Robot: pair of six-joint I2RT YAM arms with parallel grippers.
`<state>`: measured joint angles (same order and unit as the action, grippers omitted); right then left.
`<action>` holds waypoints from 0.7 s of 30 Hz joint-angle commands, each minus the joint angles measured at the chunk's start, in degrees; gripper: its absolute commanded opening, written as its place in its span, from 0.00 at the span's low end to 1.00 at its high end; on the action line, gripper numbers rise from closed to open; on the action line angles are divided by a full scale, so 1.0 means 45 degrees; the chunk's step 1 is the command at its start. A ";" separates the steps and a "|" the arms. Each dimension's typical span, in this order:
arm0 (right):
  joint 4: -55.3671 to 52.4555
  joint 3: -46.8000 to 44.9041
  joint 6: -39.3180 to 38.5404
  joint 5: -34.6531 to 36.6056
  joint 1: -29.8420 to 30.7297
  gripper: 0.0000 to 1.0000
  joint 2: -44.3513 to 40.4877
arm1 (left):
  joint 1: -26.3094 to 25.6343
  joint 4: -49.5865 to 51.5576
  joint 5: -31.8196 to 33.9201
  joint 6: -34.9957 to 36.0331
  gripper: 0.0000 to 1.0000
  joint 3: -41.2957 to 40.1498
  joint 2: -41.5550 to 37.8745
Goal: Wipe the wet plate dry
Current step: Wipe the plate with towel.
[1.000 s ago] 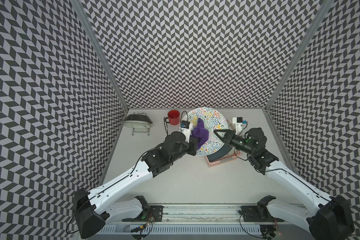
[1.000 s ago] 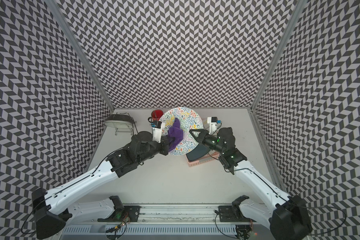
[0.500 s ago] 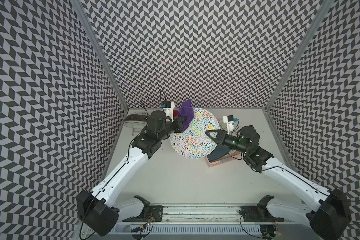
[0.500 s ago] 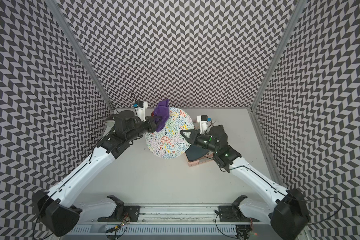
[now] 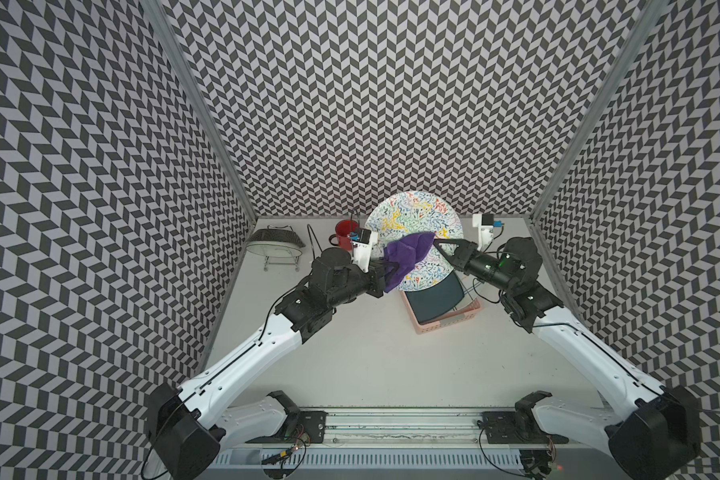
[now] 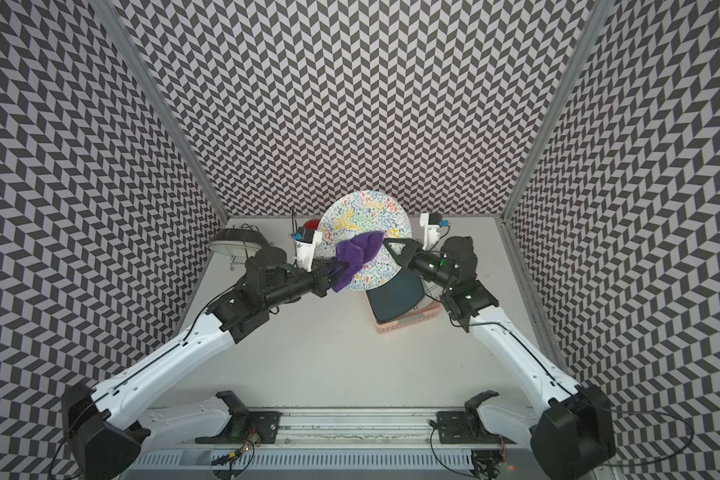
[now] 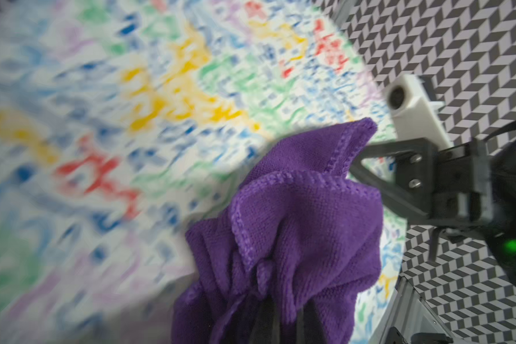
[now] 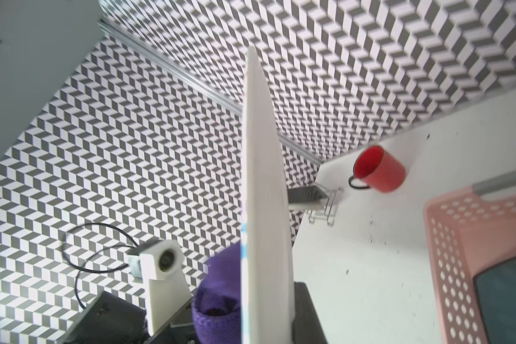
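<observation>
My gripper [image 8: 268, 330] is clamped on a thin plate with a plain white back [image 8: 265, 178], which stands edge-on straight ahead of me. One black finger [image 8: 306, 309] lies on that back. A purple knitted cloth [image 8: 218, 297] bunches against its far face, beside a white camera housing [image 8: 161, 268]. On the finger's side, the white tabletop [image 8: 370, 268] bears a red mug [image 8: 380, 172], a wire rack [image 8: 322, 205] and, nearer me, a pink perforated plastic basket [image 8: 447, 268].

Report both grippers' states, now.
Left gripper: shut on the cloth.
Right gripper: shut on the plate rim.
</observation>
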<state>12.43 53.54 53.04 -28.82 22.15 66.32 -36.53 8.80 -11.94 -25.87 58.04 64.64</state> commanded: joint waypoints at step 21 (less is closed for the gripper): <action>0.2029 0.2325 -0.1801 -0.1552 0.3136 0.00 0.0352 | 0.2017 -0.0314 -0.0995 -0.1664 0.00 0.2894 0.1925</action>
<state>11.90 62.41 48.97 -27.79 30.41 72.58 -32.29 1.48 -17.85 -32.80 67.64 69.95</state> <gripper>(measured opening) 0.112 0.068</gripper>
